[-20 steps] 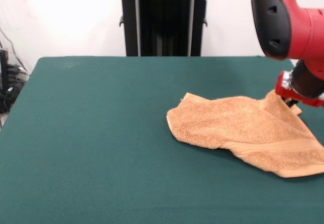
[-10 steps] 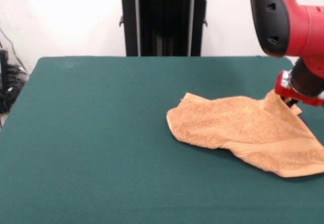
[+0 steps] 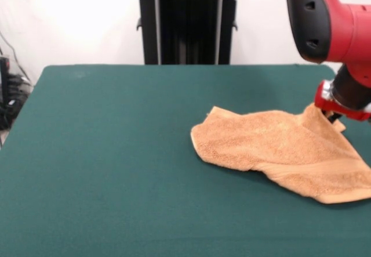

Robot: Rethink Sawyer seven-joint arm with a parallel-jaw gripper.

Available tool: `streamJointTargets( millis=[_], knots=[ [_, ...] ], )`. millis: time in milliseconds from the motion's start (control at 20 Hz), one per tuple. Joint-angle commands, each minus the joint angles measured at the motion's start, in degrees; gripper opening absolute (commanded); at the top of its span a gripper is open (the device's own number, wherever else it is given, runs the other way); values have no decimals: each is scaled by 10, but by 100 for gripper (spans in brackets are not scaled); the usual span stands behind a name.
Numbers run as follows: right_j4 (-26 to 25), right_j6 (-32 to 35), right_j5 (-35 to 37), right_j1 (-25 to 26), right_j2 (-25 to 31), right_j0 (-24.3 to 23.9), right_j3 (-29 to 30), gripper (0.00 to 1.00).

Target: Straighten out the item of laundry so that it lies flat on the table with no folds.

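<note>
The orange-tan towel (image 3: pixel 284 149) lies on the right side of the dark green table (image 3: pixel 116 152), rumpled, with a folded edge along its front and a woven band near the right front. Its far right corner is drawn up into a peak at my gripper (image 3: pixel 331 116). The gripper is shut on that corner, just above the table at the right edge of the view. The red arm comes down from the top right.
The black pedestal (image 3: pixel 188 22) stands behind the table's far edge at centre. Cables and dark equipment (image 3: pixel 8 94) sit beyond the table's left edge. The towel's right front part lies near the picture's right edge.
The arm has shifted very slightly upward. The towel's shape and place look the same.
</note>
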Motion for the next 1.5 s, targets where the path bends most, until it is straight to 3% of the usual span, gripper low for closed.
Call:
streamJointTargets(
  millis=[50, 250, 700, 1000, 1050, 1500],
  knots=[
    [-10, 87, -146, 77, 55, 2, 30, 100],
    [-3, 84, -67, 44, 50, -1, 24, 100],
    [0, 85, -6, 16, 45, -4, 17, 100],
    [-14, 65, -33, 22, 47, -5, 28, 100],
    [-14, 68, -42, 21, 48, -4, 35, 0],
    [-9, 87, -137, 17, 52, 4, 71, 0]
  ],
)
